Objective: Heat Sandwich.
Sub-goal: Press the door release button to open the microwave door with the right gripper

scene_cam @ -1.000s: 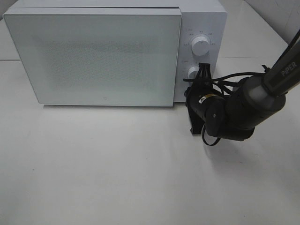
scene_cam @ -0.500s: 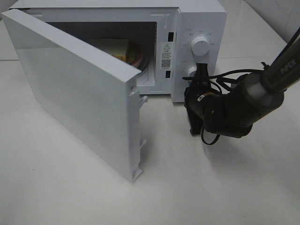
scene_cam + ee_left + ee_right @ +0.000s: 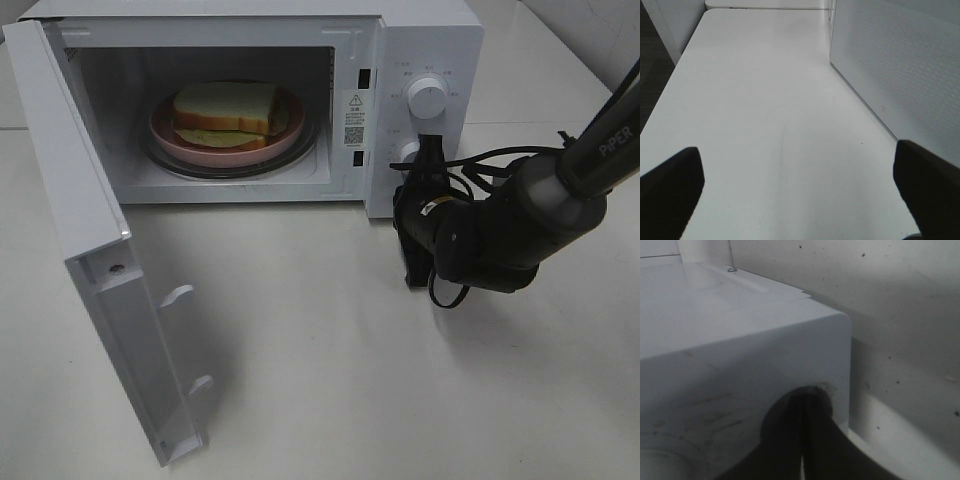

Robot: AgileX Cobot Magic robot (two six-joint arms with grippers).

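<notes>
While the microwave (image 3: 420,40) stands at the back of the white table (image 3: 330,380), its door (image 3: 90,270) hangs wide open, hinged on the side away from the control panel, w/ its edge toward the viewer. Inside the cavity: sandwich (image 3: 225,105), two white slices w/ pale green filling, lies on a pink plate (image 3: 165,130). The plate sits centred on the glass turntable (image 3: 235,172).

Panel: upper knob (image 3: 428,98) directly above lower knob (image 3: 408,152).

R gripper (image 3: 428,150) points at the panel. Its fingers (image 3: 827,445) are pressed together w/ only a hairline slit between them, tips at the round recess of the lower knob (R wrist view). Black cables (image 3: 480,160) loop over the R arm (image 3: 560,200), which is marked "PiPER".

L gripper (image 3: 799,187) is outside the high view. The L wrist view shows its fingers (image 3: 672,190) spread far apart above the table, w/ the door's dotted outer face just beside.

Surface: matt white w/ a faint curved scuff. A seam line (image 3: 560,123) crosses it level w/ the oven.

Room: dark floor (image 3: 652,75) beyond the table's long edge.
</notes>
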